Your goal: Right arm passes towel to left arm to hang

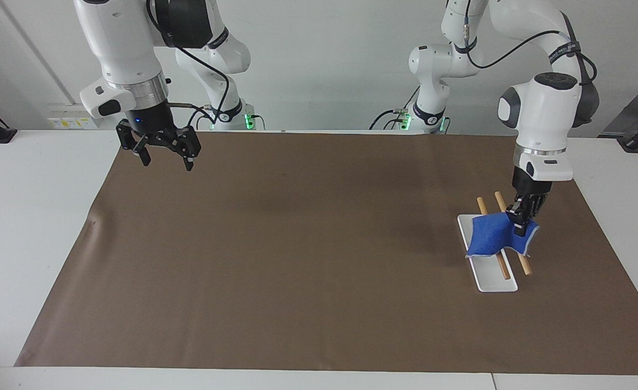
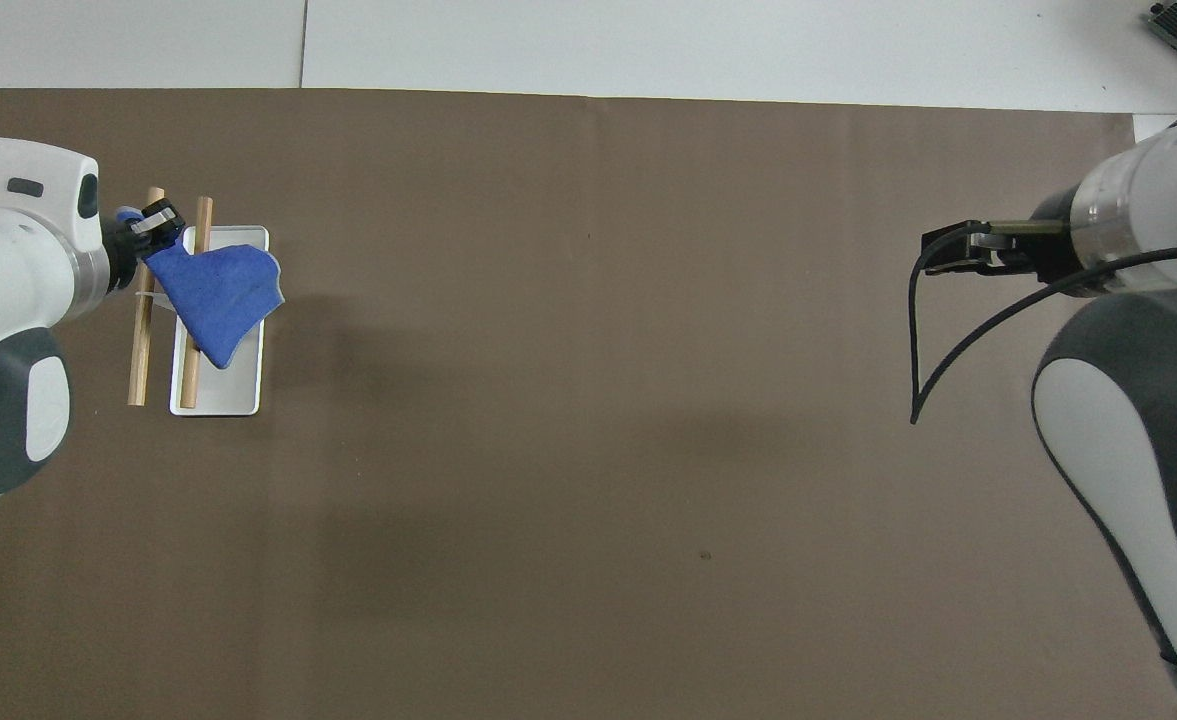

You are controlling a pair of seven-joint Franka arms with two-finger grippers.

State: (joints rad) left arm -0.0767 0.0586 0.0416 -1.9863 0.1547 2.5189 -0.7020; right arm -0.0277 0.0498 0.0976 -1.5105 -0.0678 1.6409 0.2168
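Observation:
The blue towel (image 1: 491, 241) drapes across the two wooden rods (image 1: 523, 265) of a small rack with a white base (image 1: 493, 282), at the left arm's end of the table. My left gripper (image 1: 520, 218) is shut on one corner of the towel, just above the rod toward the left arm's end. In the overhead view the left gripper (image 2: 150, 221) pinches the towel (image 2: 216, 294) over the rods (image 2: 137, 350). My right gripper (image 1: 165, 154) is open and empty, raised over the mat's edge at the right arm's end; it also shows in the overhead view (image 2: 950, 254).
A brown mat (image 1: 308, 260) covers most of the white table (image 1: 37, 227). The rack's white base (image 2: 220, 400) lies flat on the mat. A black cable (image 2: 916, 340) loops from the right wrist.

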